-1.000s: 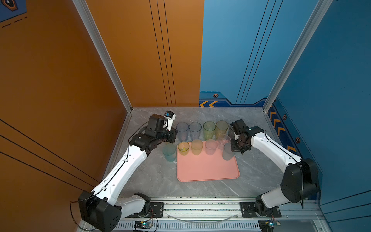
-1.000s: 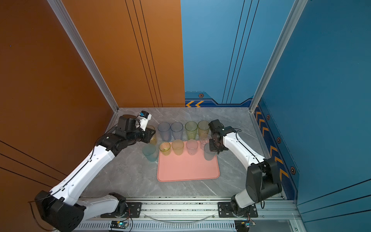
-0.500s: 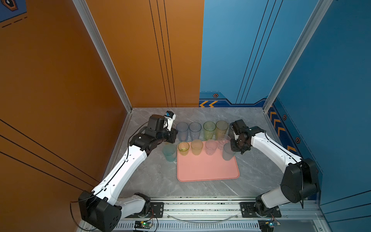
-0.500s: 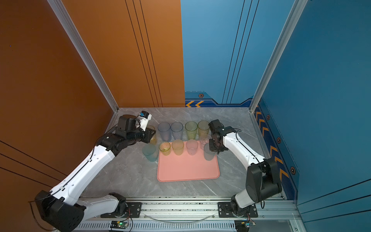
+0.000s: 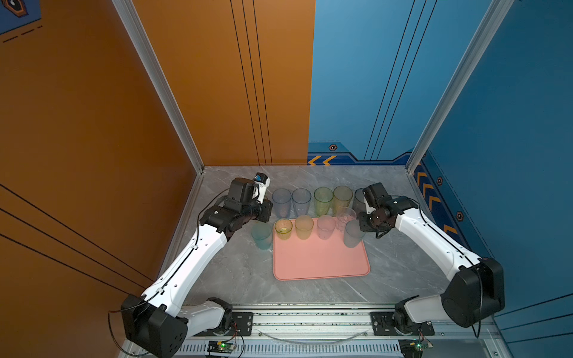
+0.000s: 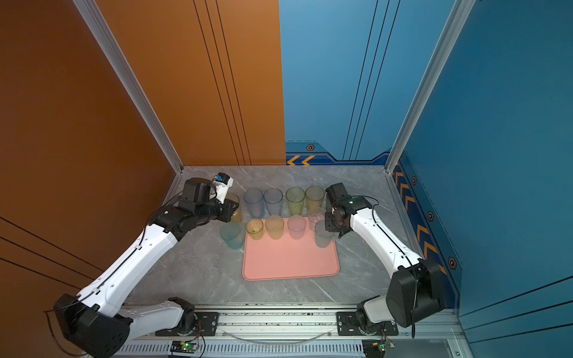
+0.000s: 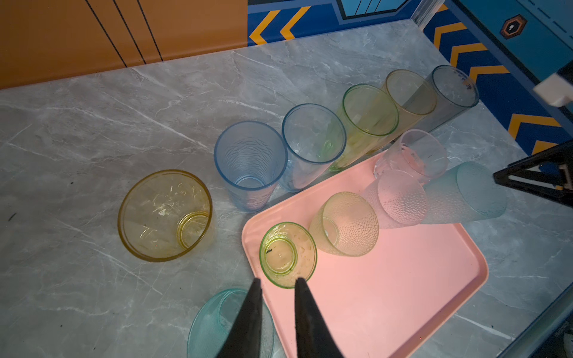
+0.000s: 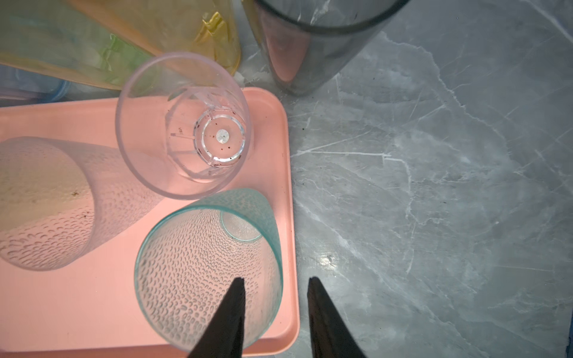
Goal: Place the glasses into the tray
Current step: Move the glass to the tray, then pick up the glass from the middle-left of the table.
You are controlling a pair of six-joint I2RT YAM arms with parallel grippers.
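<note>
Right fingers (image 8: 231, 316) are standing parted astride the teal dimpled tumbler (image 8: 201, 263) wall, seemingly freeing it upright in the salmon tray (image 8: 62, 310) corner; left fingers (image 7: 249, 316), narrowly parted, are hovering empty.

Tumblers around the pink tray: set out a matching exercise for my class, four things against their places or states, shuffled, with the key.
Things
1. short green tumbler
2. tall grey tumbler
3. wide yellow tumbler
4. right pincer

Places or states
A. open, astride the wall of a teal tumbler
B. standing apart on the table, off the tray
C. on the tray, in a corner
D. on the table, at one end of the row of tall tumblers

Pairs: 1-C, 2-D, 3-B, 4-A
</note>
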